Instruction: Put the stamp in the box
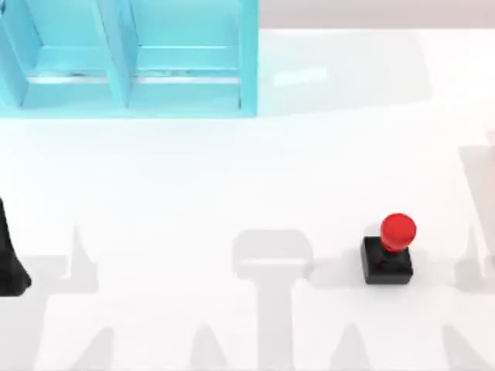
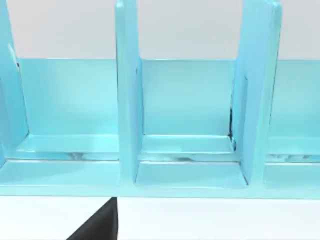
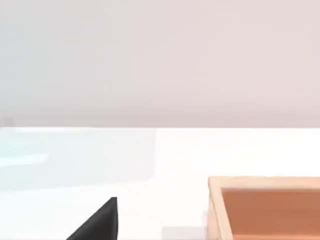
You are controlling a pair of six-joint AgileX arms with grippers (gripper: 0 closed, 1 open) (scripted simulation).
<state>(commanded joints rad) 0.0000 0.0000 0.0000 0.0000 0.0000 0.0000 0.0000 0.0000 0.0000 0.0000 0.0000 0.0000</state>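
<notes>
At the left edge of the top view, about two-thirds of the way down, a black part of the left arm [image 1: 11,259] pokes into frame; whether its fingers are spread or closed I cannot tell. A black wedge, part of the left gripper [image 2: 97,223], sits at the bottom of the left wrist view, and a like wedge, part of the right gripper [image 3: 97,223], sits at the bottom of the right wrist view; that one's fingers I cannot judge either.

The stamp [image 1: 389,250] stands upright on the white table [image 1: 193,178] in the lower right of the top view, red round knob up on its black square base, with nothing touching it.

A light blue divided rack [image 1: 131,58] fills the upper left of the top view, well apart from the stamp; the left wrist view faces its upright partitions [image 2: 127,95].

In the lower right of the right wrist view sits a tan open box [image 3: 265,207] with an orange-brown inside.
</notes>
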